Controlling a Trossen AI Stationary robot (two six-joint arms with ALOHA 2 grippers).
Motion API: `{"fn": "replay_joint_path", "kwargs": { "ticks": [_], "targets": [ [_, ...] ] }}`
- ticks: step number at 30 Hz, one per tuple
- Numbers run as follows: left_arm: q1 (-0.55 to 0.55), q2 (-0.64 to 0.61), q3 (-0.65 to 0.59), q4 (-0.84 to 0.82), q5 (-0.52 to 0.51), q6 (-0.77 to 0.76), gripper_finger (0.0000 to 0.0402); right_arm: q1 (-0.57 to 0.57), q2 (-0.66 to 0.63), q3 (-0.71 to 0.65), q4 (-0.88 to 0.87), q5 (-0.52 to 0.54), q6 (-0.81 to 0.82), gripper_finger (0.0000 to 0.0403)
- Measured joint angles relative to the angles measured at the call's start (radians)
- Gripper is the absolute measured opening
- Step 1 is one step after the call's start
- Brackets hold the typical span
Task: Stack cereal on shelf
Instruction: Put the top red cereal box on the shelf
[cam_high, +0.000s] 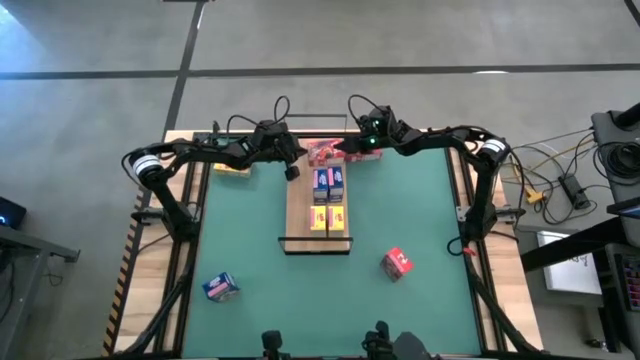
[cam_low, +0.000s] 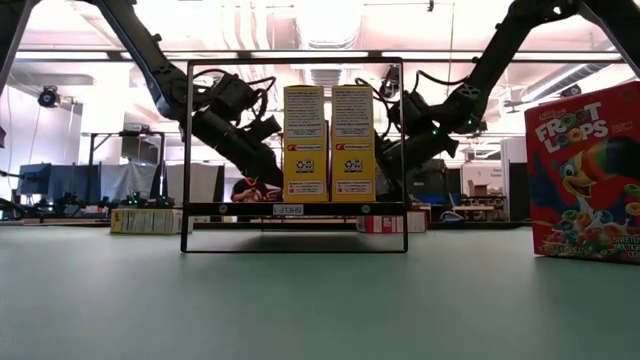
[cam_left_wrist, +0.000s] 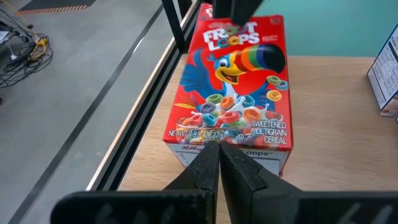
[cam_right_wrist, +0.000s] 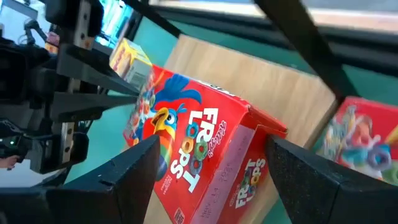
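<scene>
At the upper centre of the high view, a red cereal box (cam_right_wrist: 205, 155) on the shelf (cam_high: 298, 215) is straddled by the right gripper (cam_right_wrist: 211, 165), fingers apart, while the left gripper (cam_left_wrist: 219, 155), fingers together, is pressed against it.

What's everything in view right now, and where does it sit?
red cereal box: one, red, far end of the shelf
loose red boxes: two, red, on the mat, right of the shelf
blue cereal boxes: two, blue, mid shelf
loose blue box: one, blue, mat's near-left corner
yellow cereal boxes: two, yellow, near end of the shelf
loose yellow box: one, yellow, far left
shelf: one, light wood
mat: one, green
left gripper: shut, at a red box's end
right gripper: open, astride that box
</scene>
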Motion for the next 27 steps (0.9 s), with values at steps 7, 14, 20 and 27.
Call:
{"fn": "replay_joint_path", "kwargs": {
  "ticks": [7,14,20,27],
  "targets": [
    [0.000,0.000,0.000,-0.010,0.000,0.000,0.0000,-0.003,-0.003,0.002,0.024,0.006,-0.016,0.0257],
    [0.000,0.000,0.000,-0.011,0.001,-0.004,0.0000,-0.010,-0.004,0.012,0.031,0.002,-0.009,0.0237],
    [0.000,0.000,0.000,-0.015,0.001,-0.004,0.0000,-0.011,-0.009,0.018,0.031,0.003,-0.009,0.0210],
    [0.000,0.000,0.000,-0.021,0.001,-0.015,0.0000,-0.011,-0.055,0.019,0.037,-0.003,-0.018,0.0189]
  ]
}}
